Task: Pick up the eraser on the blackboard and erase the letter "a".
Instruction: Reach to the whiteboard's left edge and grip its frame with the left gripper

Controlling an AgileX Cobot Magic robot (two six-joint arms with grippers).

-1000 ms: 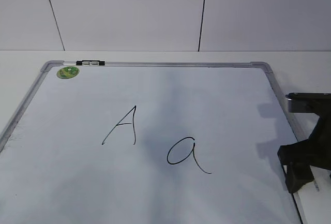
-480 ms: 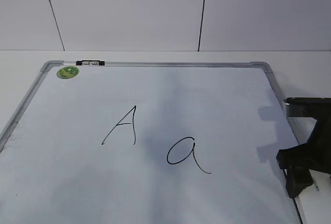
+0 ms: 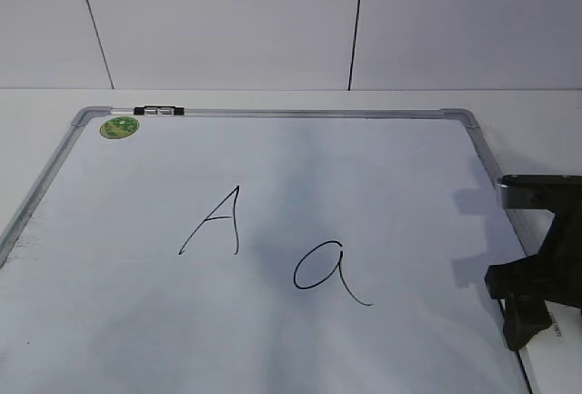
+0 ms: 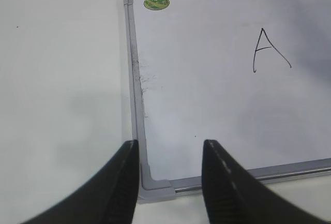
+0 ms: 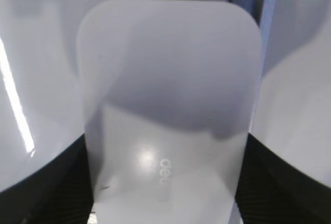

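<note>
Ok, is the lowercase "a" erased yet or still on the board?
Still on. The exterior view shows the cursive "a" whole and unsmeared on the whiteboard, beside the uppercase "A".

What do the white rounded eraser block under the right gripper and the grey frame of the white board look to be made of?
The white rounded eraser block looks like smooth glossy plastic: it shows a bright glare spot and faint moulded lettering. The grey frame of the board looks like brushed metal, probably aluminium, with matte plastic corner pieces, though the finish alone leaves that open.
</note>
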